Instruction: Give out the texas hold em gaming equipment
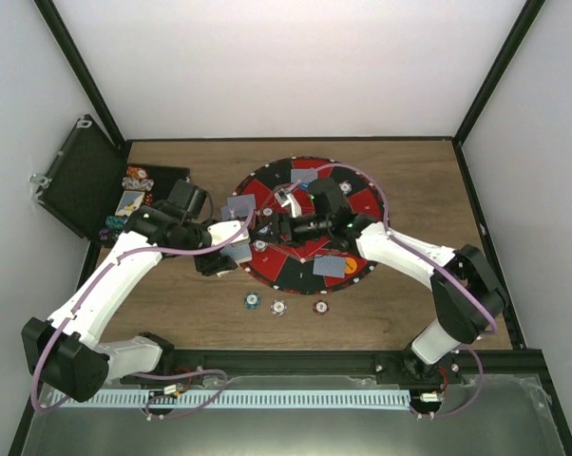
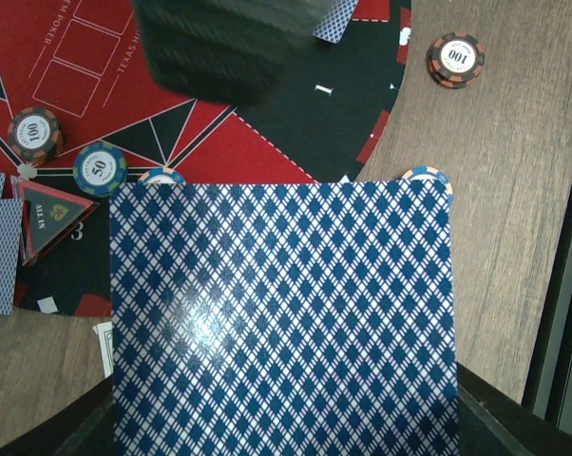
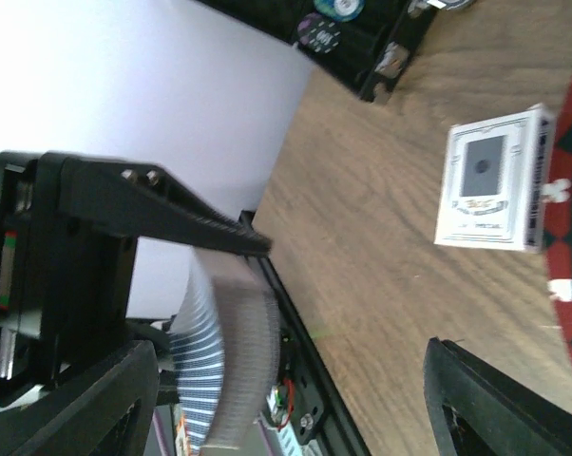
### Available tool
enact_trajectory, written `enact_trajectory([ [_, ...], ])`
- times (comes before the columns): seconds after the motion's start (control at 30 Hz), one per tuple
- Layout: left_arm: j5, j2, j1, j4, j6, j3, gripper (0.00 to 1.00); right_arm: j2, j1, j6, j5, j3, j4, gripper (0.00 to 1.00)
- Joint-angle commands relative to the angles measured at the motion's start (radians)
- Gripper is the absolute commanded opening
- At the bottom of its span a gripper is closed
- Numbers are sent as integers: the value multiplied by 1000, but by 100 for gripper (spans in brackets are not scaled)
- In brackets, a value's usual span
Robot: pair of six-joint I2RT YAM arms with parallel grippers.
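My left gripper [image 2: 284, 423] is shut on a deck of playing cards [image 2: 281, 318] with blue diamond backs; the deck hides its fingers. In the top view it [image 1: 227, 249] hovers at the left edge of the round mat [image 1: 357, 204]. My right gripper [image 1: 275, 229] is open and faces it. In the right wrist view its fingers [image 3: 495, 404] stand wide apart, with the deck [image 3: 224, 361] between them in the other arm's black jaws. Dealt cards [image 1: 332, 268] and chips [image 2: 100, 168] lie on the mat. Three chips [image 1: 278, 307] sit on the wood in front.
An open black case [image 1: 77, 176] with more chips [image 1: 137, 177] stands at the far left. A white card box [image 3: 490, 180] lies on the wood by the mat's edge. A 100 chip [image 2: 455, 59] lies off the mat. A triangular marker [image 2: 50, 214] lies on the mat.
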Motion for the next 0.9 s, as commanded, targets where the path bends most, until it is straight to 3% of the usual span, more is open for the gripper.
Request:
enact_trajectory([
  [0.0, 29, 0, -6, 23, 0, 34, 11, -5, 45, 62, -29, 12, 115, 78],
  [0.87, 27, -7, -5, 5, 1, 48, 11, 247, 138, 178, -126, 119, 299, 72],
])
